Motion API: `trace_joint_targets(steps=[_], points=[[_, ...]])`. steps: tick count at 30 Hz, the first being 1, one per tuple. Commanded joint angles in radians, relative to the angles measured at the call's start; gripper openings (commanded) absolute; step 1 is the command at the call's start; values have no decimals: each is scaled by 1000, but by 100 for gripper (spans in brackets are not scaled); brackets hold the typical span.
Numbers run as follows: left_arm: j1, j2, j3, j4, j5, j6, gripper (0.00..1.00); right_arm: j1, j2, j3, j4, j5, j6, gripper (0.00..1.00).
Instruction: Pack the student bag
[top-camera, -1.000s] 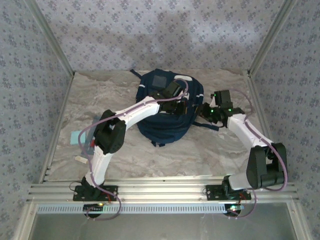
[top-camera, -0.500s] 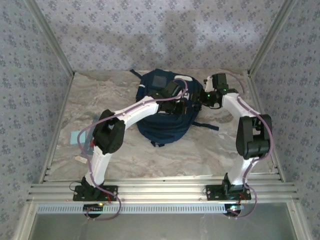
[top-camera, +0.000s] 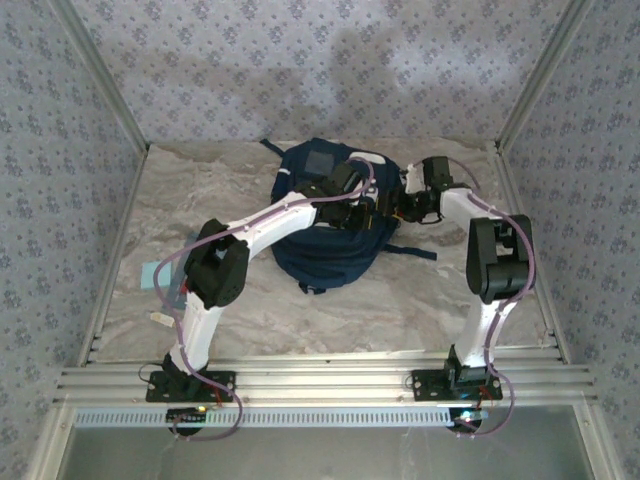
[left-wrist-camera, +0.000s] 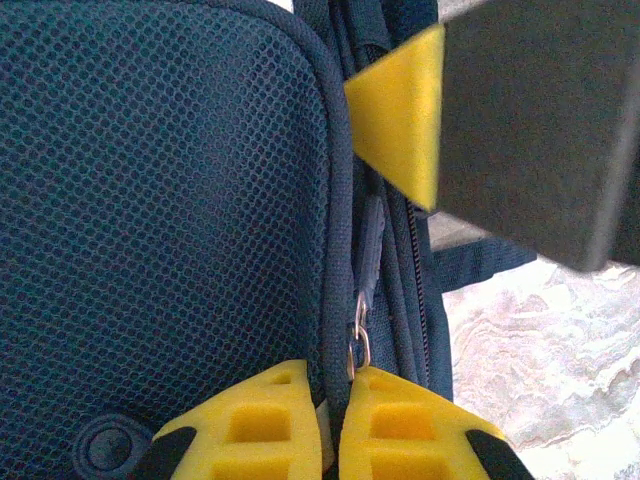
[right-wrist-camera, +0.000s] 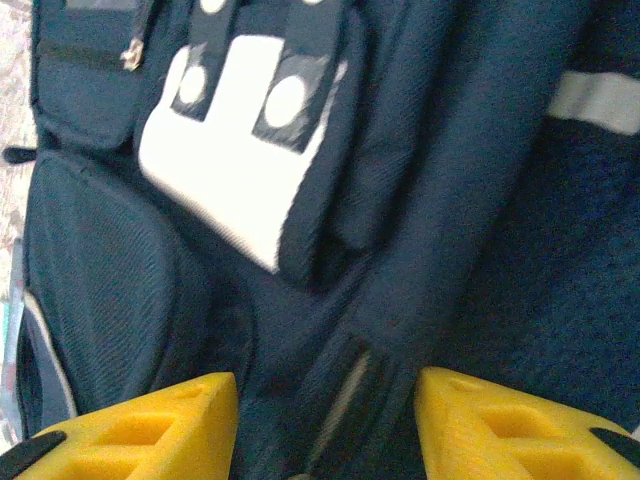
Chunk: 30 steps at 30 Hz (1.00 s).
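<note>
at the student bag (top-camera: 330, 255), right hand (right-wrist-camera: 325, 410) moved in, wider

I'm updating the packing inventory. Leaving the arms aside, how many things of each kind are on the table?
Student bag: 1
Light-blue flat item: 1
Small white item: 1
Grey-blue see-through item with a red part: 1
Total: 4

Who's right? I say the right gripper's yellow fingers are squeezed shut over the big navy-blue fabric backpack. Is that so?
Not quite. The right gripper is over the big navy-blue fabric backpack, but its yellow fingers stand wide apart, not squeezed shut. The right wrist view shows it.
</note>
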<state>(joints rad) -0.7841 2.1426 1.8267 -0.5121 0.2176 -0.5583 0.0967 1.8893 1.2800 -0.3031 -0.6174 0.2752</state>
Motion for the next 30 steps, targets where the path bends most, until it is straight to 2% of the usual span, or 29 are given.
trace_joint_targets(steps=[1, 10, 14, 23, 30], points=[[12, -77, 9, 55, 26, 21, 0, 27, -73, -49, -6, -31, -9, 52], [14, -72, 11, 61, 19, 9, 0, 46, -154, -151, -2, -20, -4, 51], [14, -70, 18, 63, 24, 8, 0, 50, -136, -165, -14, -10, -21, 50], [15, -79, 12, 61, 26, 3, 0, 60, -82, -144, 13, 19, -16, 42], [14, -78, 13, 62, 25, 3, 0, 58, -82, -141, 30, 32, 0, 11]])
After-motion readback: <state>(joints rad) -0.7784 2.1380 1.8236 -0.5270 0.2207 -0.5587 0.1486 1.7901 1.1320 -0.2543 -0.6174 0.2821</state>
